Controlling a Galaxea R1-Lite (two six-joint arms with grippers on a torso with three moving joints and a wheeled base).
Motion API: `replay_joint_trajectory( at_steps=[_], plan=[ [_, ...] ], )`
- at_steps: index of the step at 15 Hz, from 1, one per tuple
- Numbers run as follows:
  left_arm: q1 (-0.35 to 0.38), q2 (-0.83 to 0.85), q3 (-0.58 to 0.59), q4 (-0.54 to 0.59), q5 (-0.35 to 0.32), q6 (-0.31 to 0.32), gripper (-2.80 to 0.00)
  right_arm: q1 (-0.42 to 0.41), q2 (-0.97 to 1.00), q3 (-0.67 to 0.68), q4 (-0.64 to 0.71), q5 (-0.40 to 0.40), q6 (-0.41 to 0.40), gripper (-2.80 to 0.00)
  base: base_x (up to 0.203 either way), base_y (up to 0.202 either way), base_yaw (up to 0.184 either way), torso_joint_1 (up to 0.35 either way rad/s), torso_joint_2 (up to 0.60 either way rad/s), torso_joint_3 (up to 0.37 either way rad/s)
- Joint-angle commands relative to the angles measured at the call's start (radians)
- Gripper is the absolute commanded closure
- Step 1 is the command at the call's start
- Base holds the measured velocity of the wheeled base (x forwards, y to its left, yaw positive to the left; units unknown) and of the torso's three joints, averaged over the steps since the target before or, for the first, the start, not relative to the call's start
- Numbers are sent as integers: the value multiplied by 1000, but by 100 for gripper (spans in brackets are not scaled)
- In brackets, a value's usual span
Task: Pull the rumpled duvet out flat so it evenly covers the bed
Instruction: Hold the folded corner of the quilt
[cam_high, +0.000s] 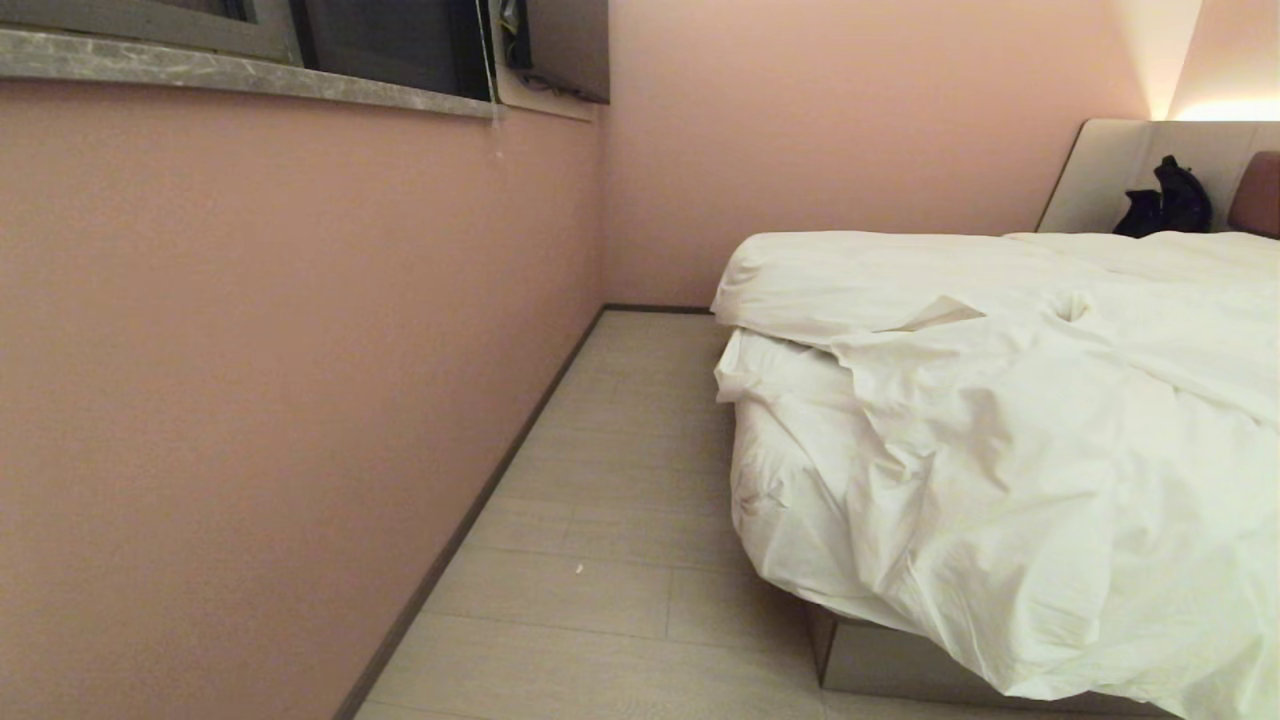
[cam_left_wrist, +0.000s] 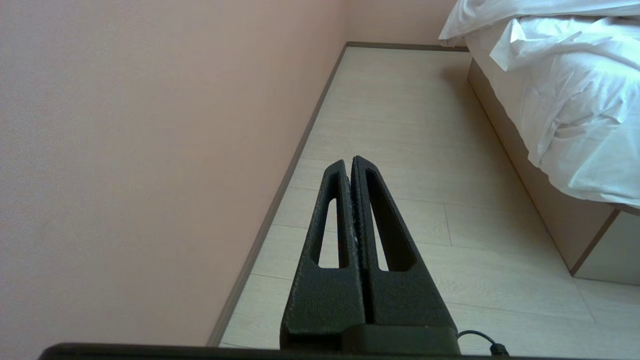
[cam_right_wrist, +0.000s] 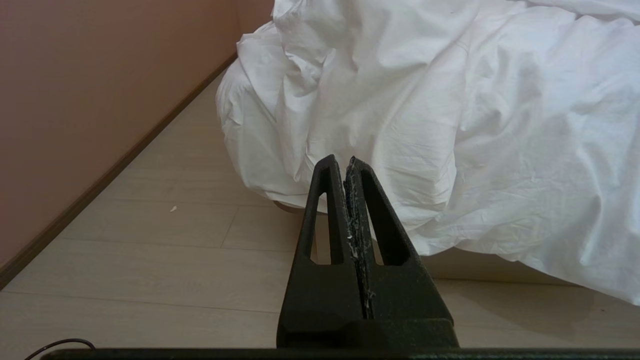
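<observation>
Nearest the head camera: pale plank floor (cam_high: 600, 560), running as a strip between pink wall (cam_high: 250, 380) and bed (cam_high: 880, 665). Small white speck on floor, between wall and bed.

Bed taken as landmark below. Grey base visible at near corner and along wall side, under hanging cloth. Light grey headboard panel (cam_high: 1110, 175) at far end, brown padded part (cam_high: 1258, 195) at edge of head view. Black object (cam_high: 1165, 200) against panel, on top of bed; kind cannot be told.

Duvet (cam_high: 1050, 450) on bed, white, puffy, heavily creased. Bunched and twisted at near corner, draped over bed's edge and hanging down past base toward floor. Farther along bed, folded back on itself in a thick layer, with a lower layer of white cloth showing beneath fold on wall side. Not flat, not even.

Window sill (cam_high: 240, 70) of grey stone high on wall, across floor strip from bed; dark window above.

Neither arm in head view.

Left gripper (cam_left_wrist: 350, 161): fingers pressed together, nothing between. Over floor strip, beside bed, apart from bedding.

Right gripper (cam_right_wrist: 340, 160): fingers pressed together, empty, white flecks along seam. In front of hanging duvet at bed's near corner, not touching it.
</observation>
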Motion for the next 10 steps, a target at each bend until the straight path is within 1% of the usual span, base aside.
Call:
replay_joint_trajectory(
  at_steps=[1,10],
  plan=[
    [0,0,0,0,0,-1,0,1,0,-1,0,0,0,0,0,0,0,0,0,0],
    [0,0,0,0,0,1,0,1,1,-1,0,0,0,0,0,0,0,0,0,0]
  ],
)
